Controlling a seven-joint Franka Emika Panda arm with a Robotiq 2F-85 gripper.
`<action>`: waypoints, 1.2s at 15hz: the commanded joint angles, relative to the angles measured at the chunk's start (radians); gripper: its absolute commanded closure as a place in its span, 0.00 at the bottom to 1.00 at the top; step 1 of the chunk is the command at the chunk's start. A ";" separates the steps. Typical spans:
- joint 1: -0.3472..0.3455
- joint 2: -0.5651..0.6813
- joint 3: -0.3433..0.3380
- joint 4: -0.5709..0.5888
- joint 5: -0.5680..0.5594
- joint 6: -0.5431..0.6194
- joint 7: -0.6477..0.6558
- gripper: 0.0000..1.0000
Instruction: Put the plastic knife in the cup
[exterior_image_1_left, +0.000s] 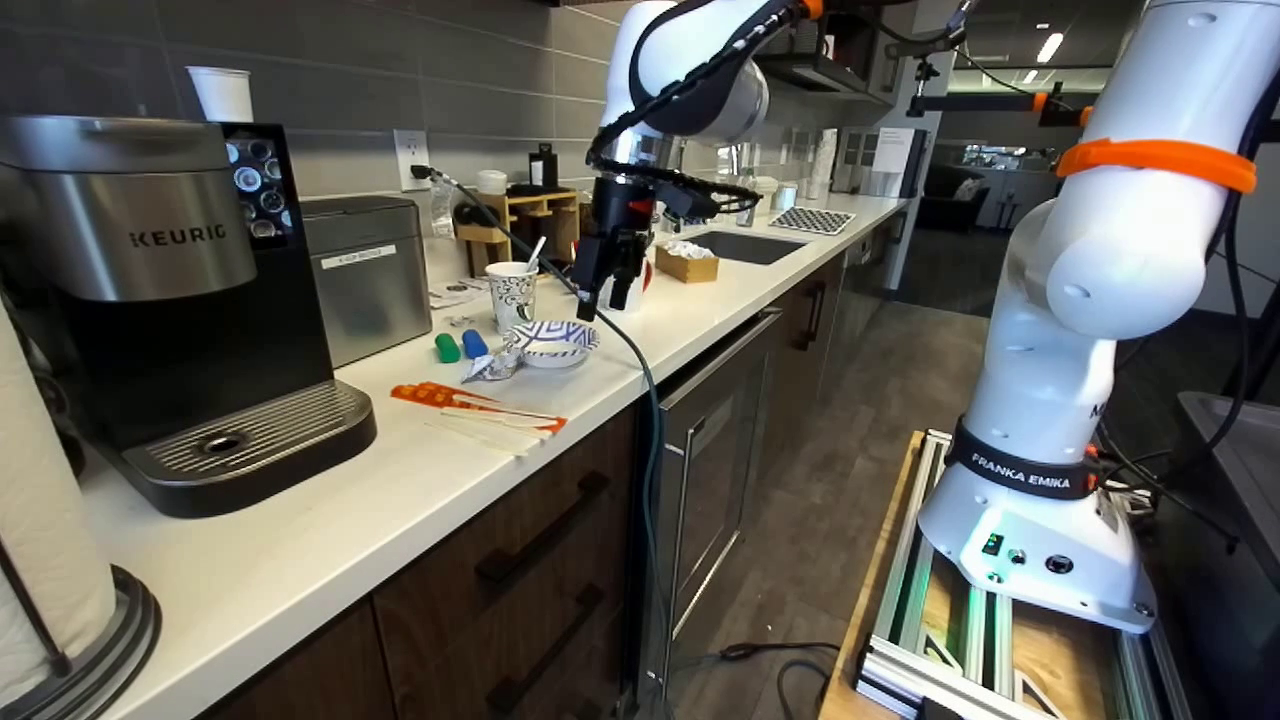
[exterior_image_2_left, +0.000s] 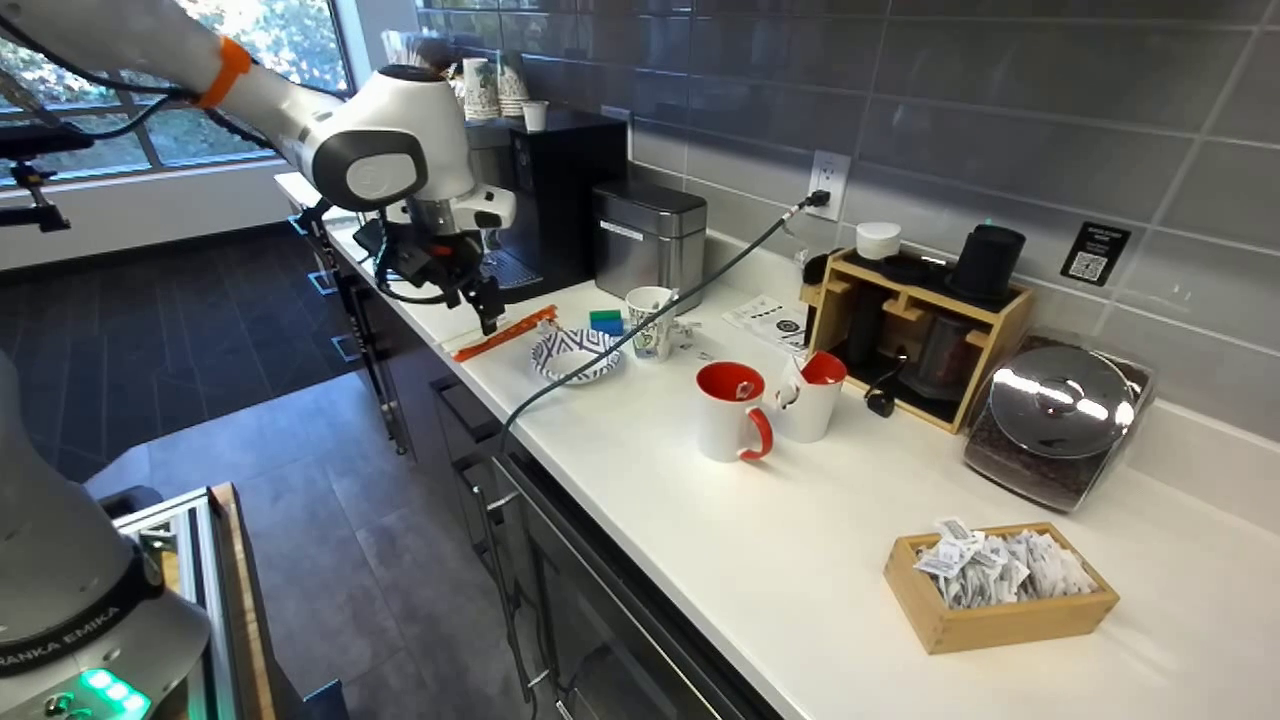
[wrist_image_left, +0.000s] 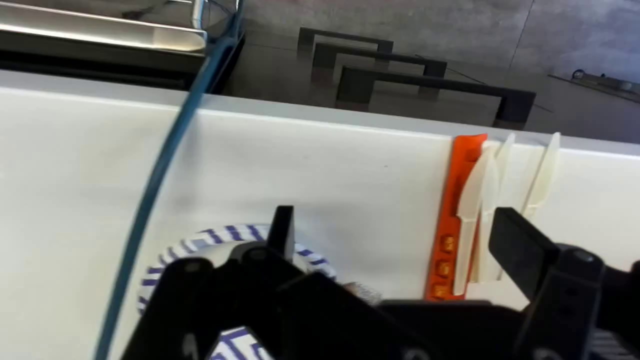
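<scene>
Broadly, bench (exterior_image_2_left: 640, 480): white top; drawers (exterior_image_1_left: 430, 630) under its front edge, tiled wall (exterior_image_2_left: 1000, 110) along its back edge.
Arm (exterior_image_1_left: 1110, 280): based off the bench, beyond the front edge; reaches over that edge to the work.
Coffee machine (exterior_image_1_left: 180, 330): black and steel, set toward the back edge; judged not involved.
Gripper (wrist_image_left: 394, 217): jaws stand wide apart in the wrist view, nothing held. Hangs above the bench, toward the front edge; no contact with anything seen.
Bowl (exterior_image_1_left: 553, 353): blue-patterned, set back a little from the front edge; just beside the likely carrying path.
Paper cup (exterior_image_1_left: 512, 300): upright, nearer the back edge than the bowl. Taken as the target, though two red-lined mugs (exterior_image_2_left: 725, 428) share the bench. Pale handle (exterior_image_1_left: 537, 252) sticks out of it, kind not readable, so cannot say whether part of the job is already done.
Orange strip (wrist_image_left: 449, 210): flat on the bench, one end at the front edge. Identity: cannot tell.
Knives (wrist_image_left: 487, 207): several, cream plastic, lying beside and partly over the strip; blade tips point to the front edge, and some seem to jut past it. Which one is wanted: cannot tell. Progress, judged: early, at the approach stage; none of these grasped. Left to do: settle over one, grip, lift, carry toward the back edge, tip upright, lower into the cup.
</scene>
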 joint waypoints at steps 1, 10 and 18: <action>0.026 0.009 0.013 0.004 -0.014 0.001 0.012 0.00; 0.083 0.136 0.090 0.052 -0.078 0.128 0.051 0.00; 0.144 0.364 0.117 0.250 -0.614 0.125 0.333 0.03</action>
